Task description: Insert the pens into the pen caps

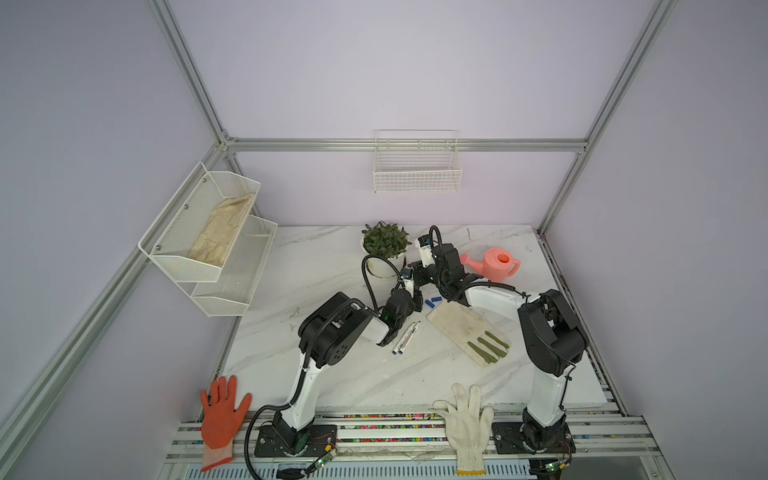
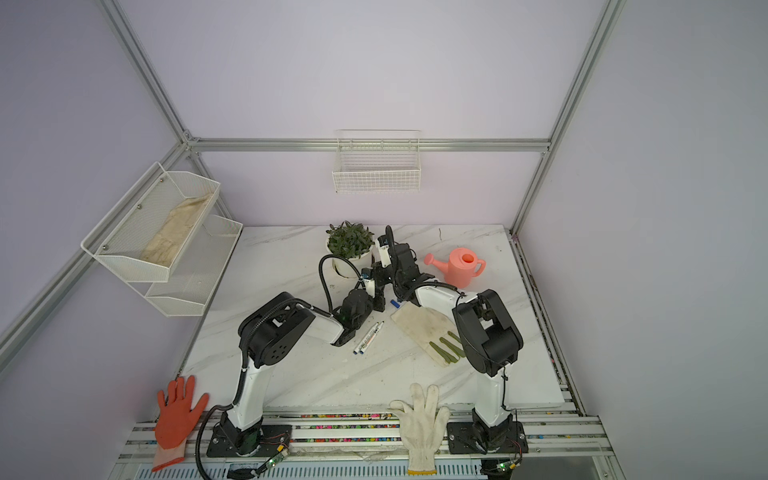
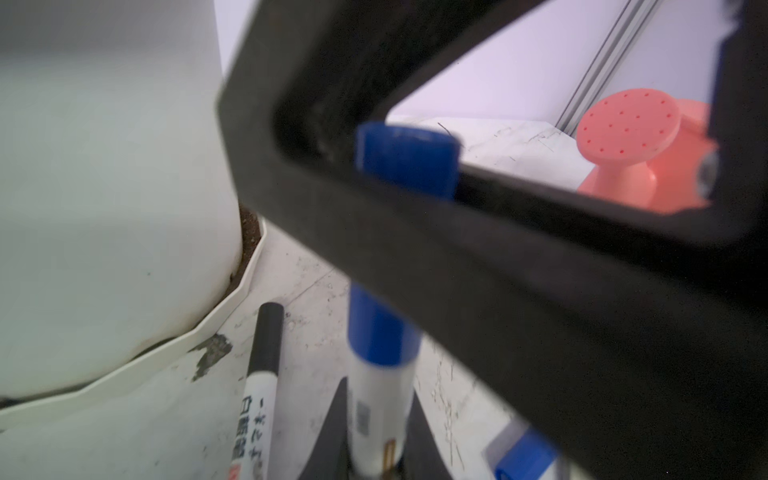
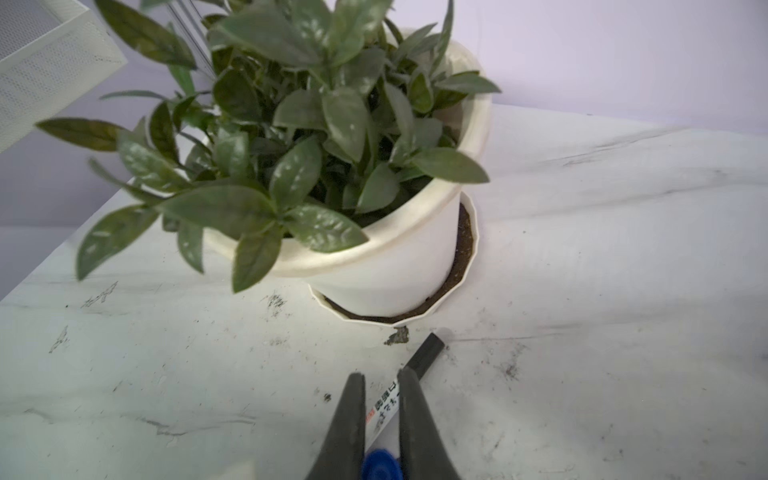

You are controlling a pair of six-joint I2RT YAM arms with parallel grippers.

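The left fingers [image 3: 332, 432] pinch a pen [image 3: 376, 399] by its white barrel, the right fingers [image 4: 411, 415] clamp the blue cap [image 3: 409, 160] on its end just past the left tips, and a black-capped pen [image 4: 426, 357] lies on the table [image 4: 582, 291] beneath them.

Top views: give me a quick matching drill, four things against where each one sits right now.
Things:
1. watering can
2. orange glove
3. potted plant
4. two pens

Places:
A. front rail, far left
B. table, back middle
C. table, back right
D. table centre, lying side by side

Pairs: 1-C, 2-A, 3-B, 4-D
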